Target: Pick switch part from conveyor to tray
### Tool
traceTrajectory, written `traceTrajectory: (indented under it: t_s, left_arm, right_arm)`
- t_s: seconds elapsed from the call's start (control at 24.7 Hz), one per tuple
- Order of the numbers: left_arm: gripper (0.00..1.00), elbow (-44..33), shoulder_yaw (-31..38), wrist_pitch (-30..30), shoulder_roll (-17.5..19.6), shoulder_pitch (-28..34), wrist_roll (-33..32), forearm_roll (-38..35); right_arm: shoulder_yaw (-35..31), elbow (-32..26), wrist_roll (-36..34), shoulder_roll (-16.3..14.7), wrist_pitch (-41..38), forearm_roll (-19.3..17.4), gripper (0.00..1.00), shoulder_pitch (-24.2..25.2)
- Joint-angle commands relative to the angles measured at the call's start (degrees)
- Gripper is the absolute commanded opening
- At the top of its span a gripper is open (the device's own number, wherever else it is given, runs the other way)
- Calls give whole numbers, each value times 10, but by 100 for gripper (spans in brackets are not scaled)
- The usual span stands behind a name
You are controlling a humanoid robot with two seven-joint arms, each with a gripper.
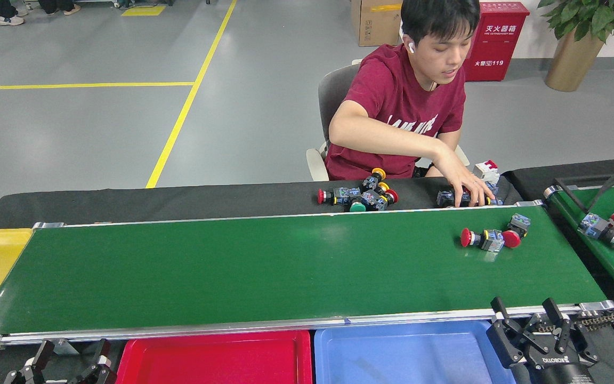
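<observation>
Switch parts (491, 238), two touching, are lying on the conveyor (264, 272) ahead and slightly left of the right gripper (530, 320), which is waiting with fingers apart beside the blue tray (413, 354); grabbing one is risking knocking its neighbour away.

Left gripper (64, 361) low, right gripper (525, 316) low (both spread)

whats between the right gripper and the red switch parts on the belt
In the head view, only bare green conveyor and its near silver rail separate the right gripper from the switch parts.
</observation>
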Motion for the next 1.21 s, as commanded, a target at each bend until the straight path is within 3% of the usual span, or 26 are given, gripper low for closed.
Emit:
traceTrajectory:
  t_s: [0.0,0.12,0.28,0.36,0.65,0.69,0.81,0.97,1.09,1.17]
  left_arm:
    - [100,-4,-2,-1,7,-6,4,0]
    - [100,-4,-3,-1,7,-7,4,0]
    - [100,-4,-3,-1,7,-9,4,0]
    - [100,-2,-3,-1,7,-9,4,0]
    - [100,14,-5,-1,9,-35,4,-2]
    - [100,15,-5,-1,9,-37,4,-3]
    - [100,15,-6,-1,9,-39,4,-4]
    - [100,15,-6,-1,9,-38,4,-4]
    - [100,15,-5,-1,10,-36,4,-3]
    - [100,14,-3,-1,9,-33,4,-2]
  right_arm:
    - [15,13,24,0,36,1,96,-28]
    - [65,88,28,-4,86,6,96,-110]
    - [140,245,39,2,127,2,96,-248]
    - [168,341,39,21,141,-1,96,-323]
    - [172,583,29,67,139,-1,96,-497]
    - [174,602,26,70,139,0,92,-511]
    - [198,617,26,72,135,0,53,-522]
    - [217,617,27,74,110,-9,27,-520]
    - [217,604,27,73,97,-13,27,-516]
    - [217,553,31,70,79,-14,27,-508]
